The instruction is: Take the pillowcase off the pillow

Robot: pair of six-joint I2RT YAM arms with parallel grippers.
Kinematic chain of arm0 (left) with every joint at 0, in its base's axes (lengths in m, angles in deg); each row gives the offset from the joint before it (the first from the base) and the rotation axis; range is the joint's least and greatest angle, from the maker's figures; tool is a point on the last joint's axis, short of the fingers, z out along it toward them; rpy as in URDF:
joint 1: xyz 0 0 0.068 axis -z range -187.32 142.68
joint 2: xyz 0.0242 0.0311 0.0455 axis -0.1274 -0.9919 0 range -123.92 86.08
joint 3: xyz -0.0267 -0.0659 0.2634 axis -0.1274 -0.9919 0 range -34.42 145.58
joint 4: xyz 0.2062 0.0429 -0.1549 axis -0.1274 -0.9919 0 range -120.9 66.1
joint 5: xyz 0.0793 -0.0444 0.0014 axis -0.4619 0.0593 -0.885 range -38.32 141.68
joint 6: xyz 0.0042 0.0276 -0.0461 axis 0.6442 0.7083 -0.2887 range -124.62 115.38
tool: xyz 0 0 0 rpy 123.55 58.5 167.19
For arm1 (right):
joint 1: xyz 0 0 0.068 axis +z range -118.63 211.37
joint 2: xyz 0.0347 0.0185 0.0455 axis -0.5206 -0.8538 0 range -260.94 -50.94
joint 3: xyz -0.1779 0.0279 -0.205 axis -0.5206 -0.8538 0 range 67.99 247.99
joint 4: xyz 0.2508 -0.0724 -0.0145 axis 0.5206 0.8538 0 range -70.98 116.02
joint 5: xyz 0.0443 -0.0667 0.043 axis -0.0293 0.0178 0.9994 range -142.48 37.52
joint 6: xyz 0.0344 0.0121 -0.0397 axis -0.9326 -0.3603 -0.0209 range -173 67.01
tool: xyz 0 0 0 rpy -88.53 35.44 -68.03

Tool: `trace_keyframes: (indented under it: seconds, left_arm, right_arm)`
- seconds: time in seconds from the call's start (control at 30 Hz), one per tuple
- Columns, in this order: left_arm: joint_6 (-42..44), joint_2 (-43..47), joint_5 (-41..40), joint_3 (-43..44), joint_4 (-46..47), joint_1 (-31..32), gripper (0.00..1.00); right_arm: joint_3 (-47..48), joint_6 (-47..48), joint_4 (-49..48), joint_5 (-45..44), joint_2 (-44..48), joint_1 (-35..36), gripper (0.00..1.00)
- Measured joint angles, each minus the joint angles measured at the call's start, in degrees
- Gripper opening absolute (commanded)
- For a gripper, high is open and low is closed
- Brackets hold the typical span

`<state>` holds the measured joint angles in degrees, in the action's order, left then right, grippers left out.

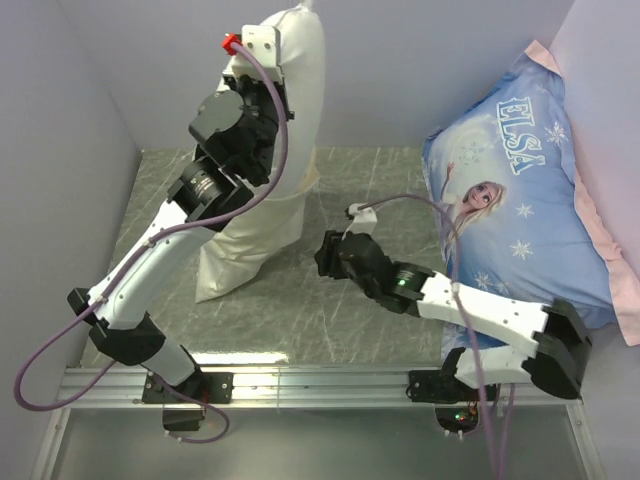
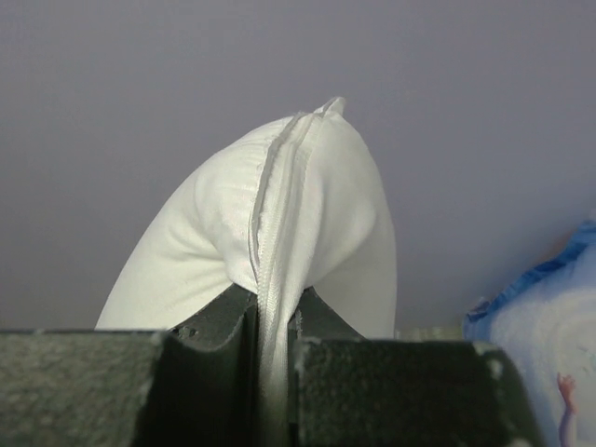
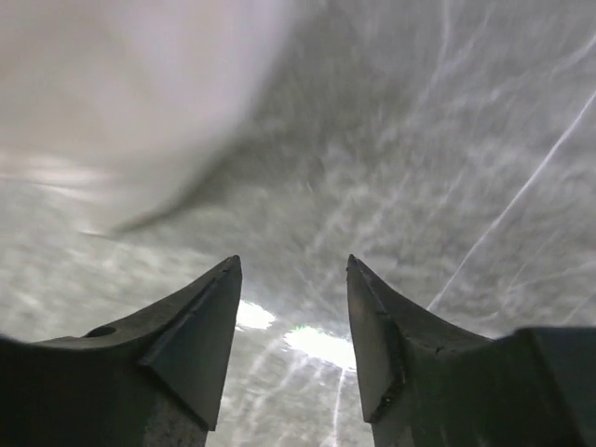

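The white pillow hangs upright from my raised left gripper (image 1: 272, 72), its lower part in the cream pillowcase, and the case's lower end rests on the table. The pillow's upper part is bare, sticking up out of the case's open mouth. In the left wrist view my left gripper (image 2: 272, 305) is shut on a stitched seam of the pillow (image 2: 307, 214). My right gripper (image 1: 325, 255) is open and empty, low over the table just right of the case's lower end. In the right wrist view my right gripper (image 3: 293, 270) is spread wide, and blurred pillowcase fabric (image 3: 121, 102) fills the upper left.
A large blue "ELSA" pillow (image 1: 510, 200) leans against the right wall on a pink cover, and its edge shows in the left wrist view (image 2: 549, 317). The grey marbled table (image 1: 330, 310) is walled at the left, back and right. A metal rail (image 1: 320, 378) runs along the near edge.
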<state>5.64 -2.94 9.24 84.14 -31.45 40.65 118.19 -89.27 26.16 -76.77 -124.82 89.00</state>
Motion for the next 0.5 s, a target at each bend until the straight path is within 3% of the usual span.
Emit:
trace_keyframes:
  seconds: [0.07, 0.2, 0.33, 0.37, 0.5]
  left_arm:
    - [-2.14, 0.09, 2.27, -2.38, 0.17, 0.0, 0.0]
    - [-10.01, 3.91, 9.42, -17.49, 7.1, 0.13, 0.04]
    - [-18.16, 6.1, 16.79, -29.73, 15.52, 1.07, 0.35]
    - [-20.39, 6.67, 18.49, -32.87, 17.84, 1.31, 0.5]
    - [-27.78, 7.5, 23.21, -41.24, 23.43, 1.75, 0.67]
  right_arm:
    - [1.62, 0.61, 1.99, -0.15, 4.04, -0.39, 0.61]
    - [4.79, 1.22, 5.7, -1.07, 12.92, -1.07, 0.64]
    - [7.45, 1.2, 9.79, -2.56, 21.59, -5.27, 0.66]
    - [7.91, 1.2, 10.8, -2.91, 23.23, -6.64, 0.66]
    - [8.83, 1.25, 14.64, -3.69, 27.91, -12.13, 0.69]
